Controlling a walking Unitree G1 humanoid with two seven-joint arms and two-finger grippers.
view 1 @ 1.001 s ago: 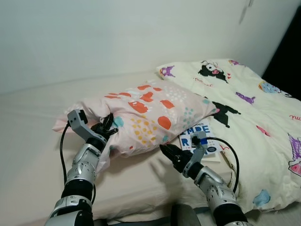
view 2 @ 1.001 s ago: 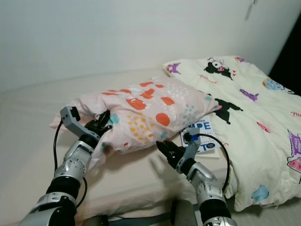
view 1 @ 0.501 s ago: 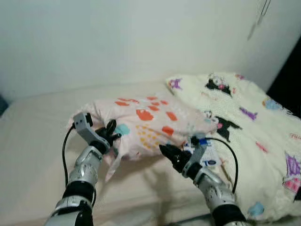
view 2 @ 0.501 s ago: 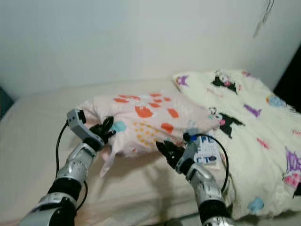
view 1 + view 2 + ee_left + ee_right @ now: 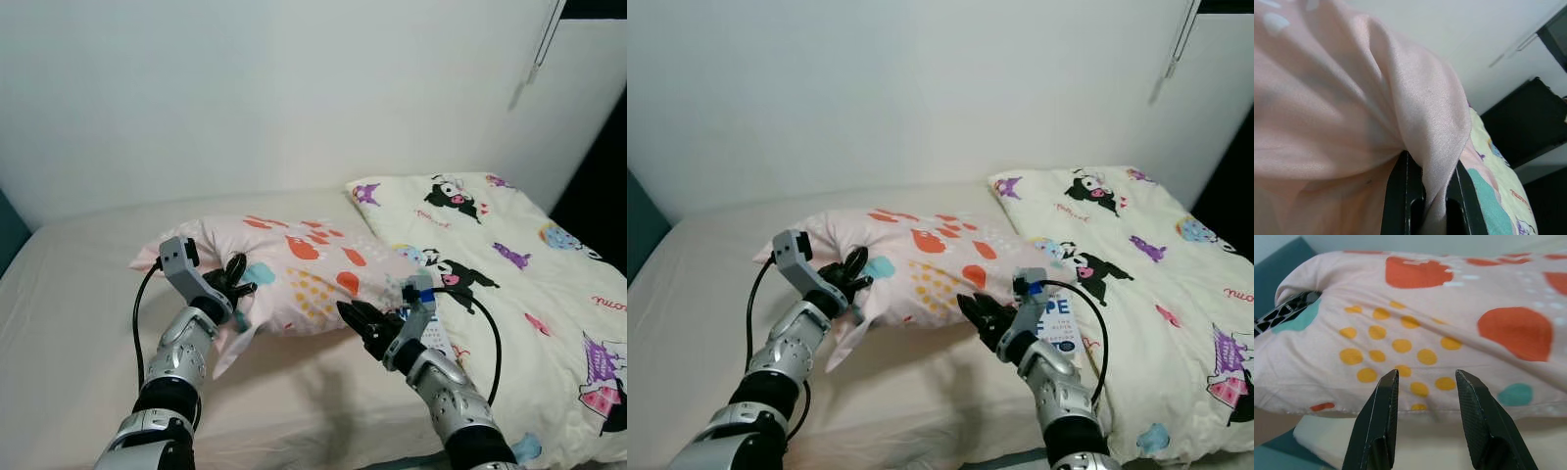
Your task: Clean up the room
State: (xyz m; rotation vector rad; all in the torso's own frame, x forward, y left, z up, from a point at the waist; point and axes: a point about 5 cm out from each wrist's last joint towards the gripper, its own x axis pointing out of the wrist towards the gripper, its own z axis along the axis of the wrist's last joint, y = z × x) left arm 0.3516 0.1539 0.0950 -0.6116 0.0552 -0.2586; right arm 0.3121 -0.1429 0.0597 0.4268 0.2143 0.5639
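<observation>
- I have the left gripper (image 5: 233,281) clamped on a fold at the near-left edge of the pink pillow with orange, yellow and teal spots (image 5: 304,279), whose left end is held up off the beige mattress (image 5: 69,323).
- Right gripper (image 5: 1425,396) partly open, just short of the pillow's near edge.
- Cream cartoon-print duvet (image 5: 529,264) crowds my right; bare mattress left.

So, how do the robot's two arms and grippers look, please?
Both arms are silver metal with black joint rings. The left arm has a grey box at its wrist and a black cable looping from it. The right arm has a grey wrist box with a blue mark and a black cable arching behind. The left gripper and the right gripper each have two long black fingers.
</observation>
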